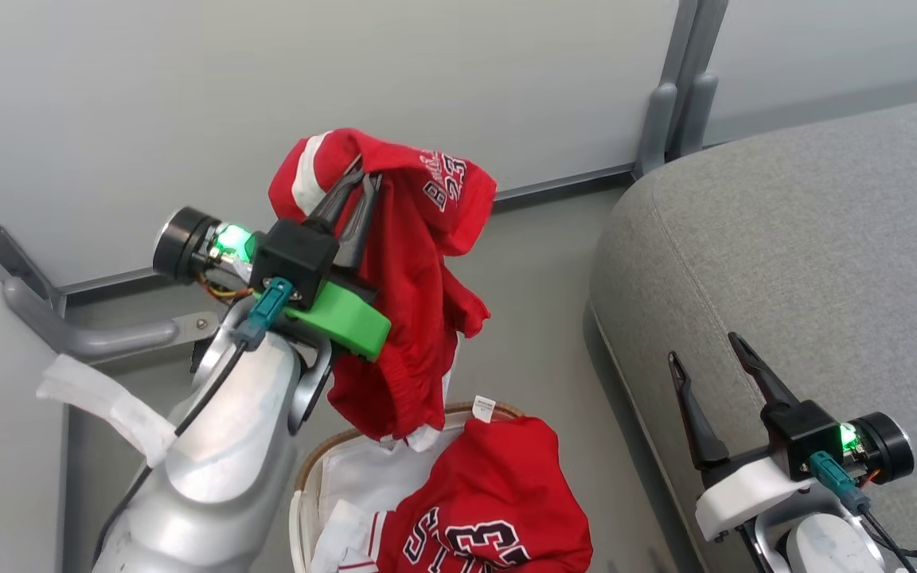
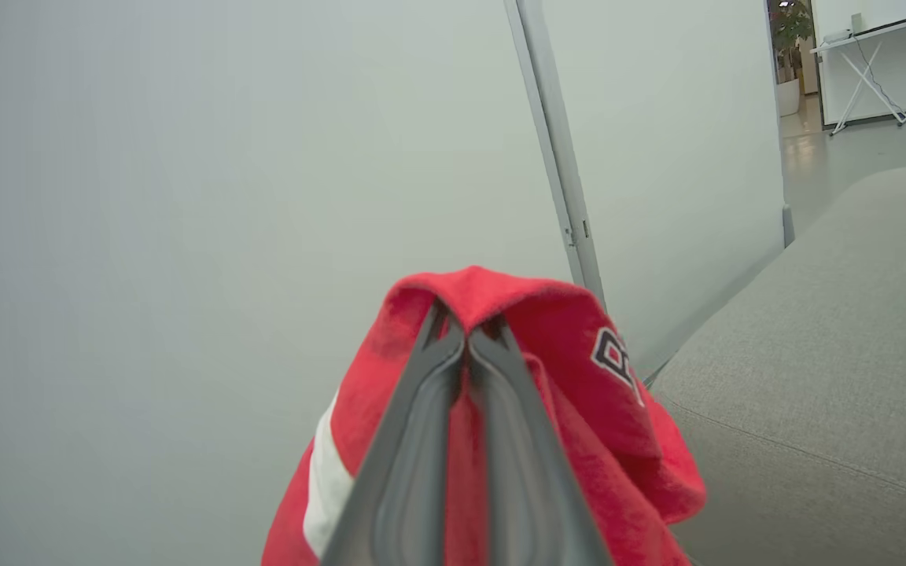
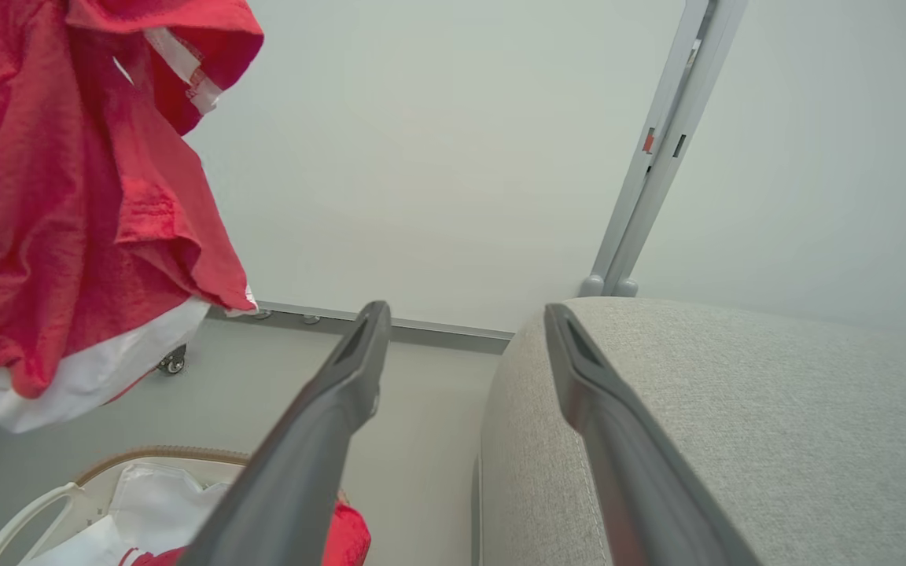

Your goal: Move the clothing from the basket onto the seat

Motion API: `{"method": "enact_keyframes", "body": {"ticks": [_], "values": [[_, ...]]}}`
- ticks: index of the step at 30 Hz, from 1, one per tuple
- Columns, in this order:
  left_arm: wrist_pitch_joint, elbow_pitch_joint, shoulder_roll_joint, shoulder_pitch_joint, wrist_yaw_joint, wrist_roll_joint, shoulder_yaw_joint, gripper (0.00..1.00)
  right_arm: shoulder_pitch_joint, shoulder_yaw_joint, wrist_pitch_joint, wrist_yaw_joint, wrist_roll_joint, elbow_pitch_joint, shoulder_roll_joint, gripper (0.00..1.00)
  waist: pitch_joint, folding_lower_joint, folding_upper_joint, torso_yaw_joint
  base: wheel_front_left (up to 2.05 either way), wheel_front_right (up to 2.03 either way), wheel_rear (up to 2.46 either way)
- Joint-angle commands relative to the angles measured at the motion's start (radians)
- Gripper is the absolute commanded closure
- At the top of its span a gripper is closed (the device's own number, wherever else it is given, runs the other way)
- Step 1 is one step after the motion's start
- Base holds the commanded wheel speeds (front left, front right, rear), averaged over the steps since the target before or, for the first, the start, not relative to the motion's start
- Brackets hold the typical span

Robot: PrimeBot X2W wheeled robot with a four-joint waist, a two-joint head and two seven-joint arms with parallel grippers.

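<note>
My left gripper [image 1: 367, 177] is shut on a red garment with a white stripe and small lettering [image 1: 411, 302], which hangs high above the basket [image 1: 323, 455]. Seen from the left wrist, the same red garment [image 2: 579, 377] drapes over the closed left gripper [image 2: 466, 334]. A red jersey with "23" [image 1: 498, 509] lies over the basket's right side, on the white liner [image 1: 363, 477]. The grey seat [image 1: 809, 255] is to the right. My right gripper [image 1: 705, 350] stands open and empty over the seat's left edge. From the right wrist, the hanging garment [image 3: 68, 196] is at upper left, the basket [image 3: 146, 464] below.
Pale partition panels with grey posts [image 1: 681, 87] stand behind the basket and seat. A grey bracket foot [image 1: 100, 334] sits on the floor at the left. A strip of grey floor [image 1: 538, 318] runs between basket and seat. A white table [image 2: 870, 47] stands far off.
</note>
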Motion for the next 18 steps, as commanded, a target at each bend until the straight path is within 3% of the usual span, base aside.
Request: {"method": "enact_keyframes", "body": {"ticks": [1, 18], "values": [[-0.001, -0.006, 0.006, -0.024, -0.004, -0.005, -0.01, 1.0, 0.013, 0.004, -0.002, -0.001, -0.009, -0.003, -0.004, 0.0, -0.032, 0.0001, 0.0, 0.011, 0.0, 0.0, 0.0], [-0.001, -0.035, 0.042, -0.195, -0.007, -0.074, -0.169, 1.0, -0.111, 0.127, -0.002, -0.001, -0.056, 0.044, -0.004, 0.0, -0.036, 0.0001, 0.0, 0.039, 0.0, 0.0, 0.0]]}}
